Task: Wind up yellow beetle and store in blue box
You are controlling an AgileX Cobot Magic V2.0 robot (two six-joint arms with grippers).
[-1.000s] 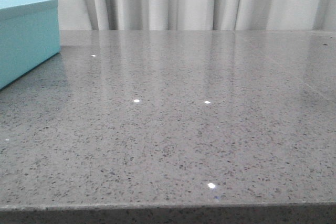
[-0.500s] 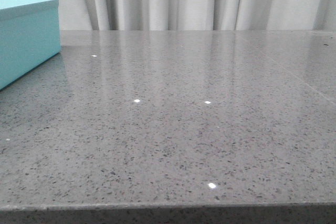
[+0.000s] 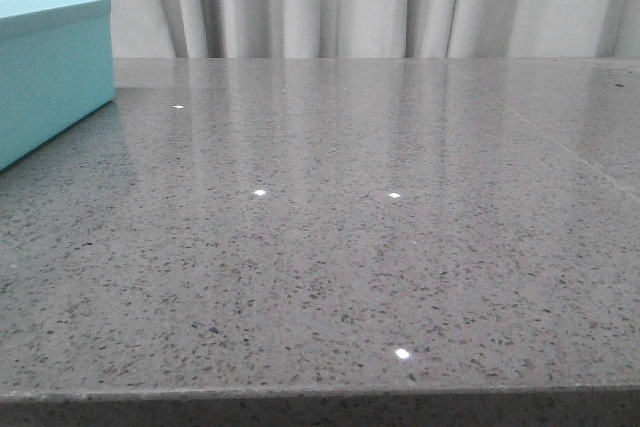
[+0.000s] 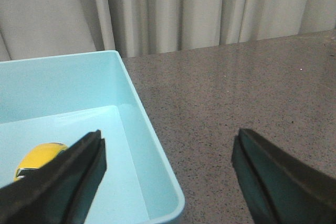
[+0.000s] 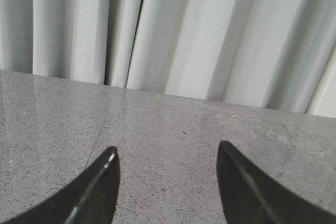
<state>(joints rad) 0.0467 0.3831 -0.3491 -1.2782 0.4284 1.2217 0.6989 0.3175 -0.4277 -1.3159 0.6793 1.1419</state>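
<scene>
Yellow beetle (image 4: 38, 159) lies on the floor of the blue box (image 4: 155, 153), partly hidden behind a finger of the left gripper (image 4: 169, 182).

Seen from the left wrist, the left gripper hangs above the box's corner with its jaws spread wide and nothing between them, one finger over the box's inside and the other over the grey speckled table (image 4: 247, 87). The right gripper (image 5: 167, 187) is likewise spread and empty above bare tabletop, facing the pale curtain (image 5: 173, 35). From the front, only the box's corner (image 3: 50, 72) shows, at the table's left edge.
</scene>
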